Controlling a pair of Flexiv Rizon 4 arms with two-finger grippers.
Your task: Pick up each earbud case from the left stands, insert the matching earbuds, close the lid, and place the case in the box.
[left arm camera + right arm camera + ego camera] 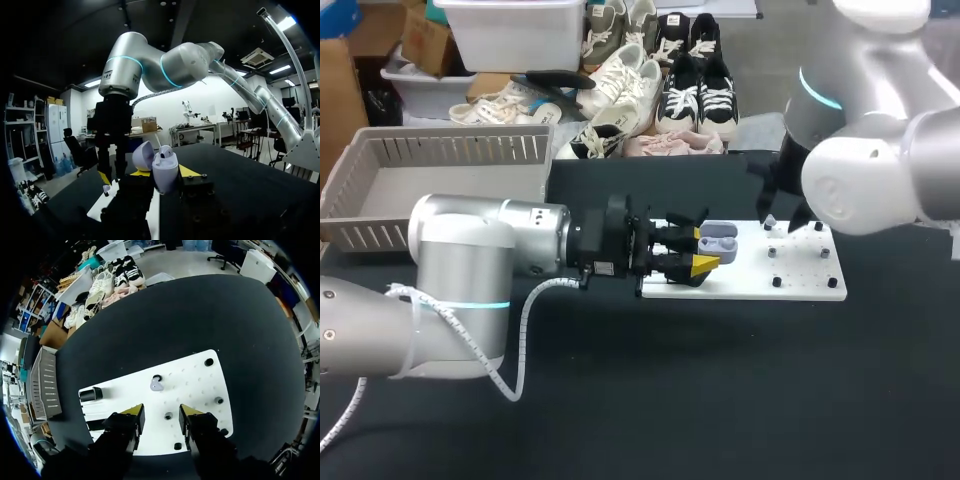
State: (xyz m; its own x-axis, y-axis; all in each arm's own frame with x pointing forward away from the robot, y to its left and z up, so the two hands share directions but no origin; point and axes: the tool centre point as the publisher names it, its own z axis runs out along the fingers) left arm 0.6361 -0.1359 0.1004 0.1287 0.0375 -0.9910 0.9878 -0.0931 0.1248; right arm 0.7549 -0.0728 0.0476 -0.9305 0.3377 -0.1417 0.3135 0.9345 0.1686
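Earbud case (719,240), lid open, is clamped between the fingers of my left gripper (707,250) over the left end of the white board (810,285). I judge it light, rigid and slippery: hold the body by its sides, never the hinged lid. My right gripper (160,415) hangs with fingers apart above the earbud (156,385).

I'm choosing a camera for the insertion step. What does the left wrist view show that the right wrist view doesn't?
Only left wrist: the open earbud case held in the left gripper. Only right wrist: the grey box, and the lavender earbud plainly on the white board; the left wrist gives at most a pale speck there. Both: that board and the right gripper, open above it.
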